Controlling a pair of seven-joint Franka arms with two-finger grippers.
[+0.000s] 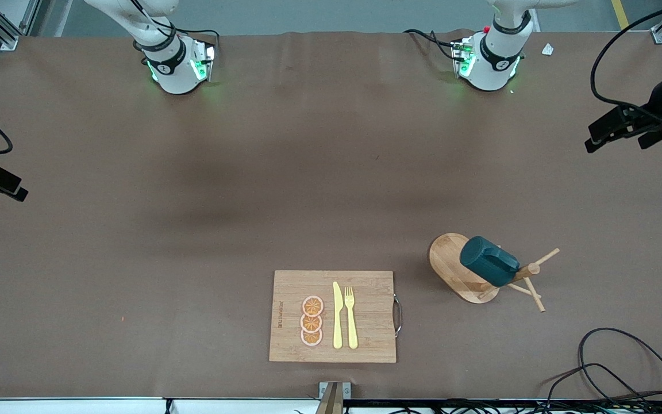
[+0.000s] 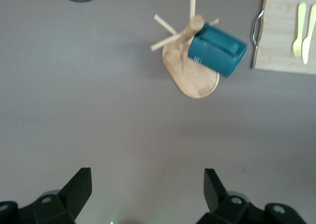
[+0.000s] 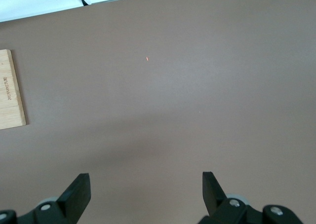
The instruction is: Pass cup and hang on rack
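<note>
The cup hangs on the rack, tilted, with its closed bottom pointing up and toward the right arm's end of the table. It sits on 1 peg beside the top of the central post; in the left wrist view the cup covers part of the oval base of the rack. 5 other thin pegs stick out free from the post.

The rack stands in the part of the table near the front camera, toward the left arm's end. At about 8 o'clock from the rack, a little apart, lies a wooden cutting board with a metal handle on its edge facing the rack. On the board lie 3 orange slices, a yellow knife and a yellow fork, side by side.

The left gripper moves over bare table, well apart from the rack, jaws wide and holding nothing. The right gripper waits over bare table near the right arm's end, jaws also wide and holding nothing.
</note>
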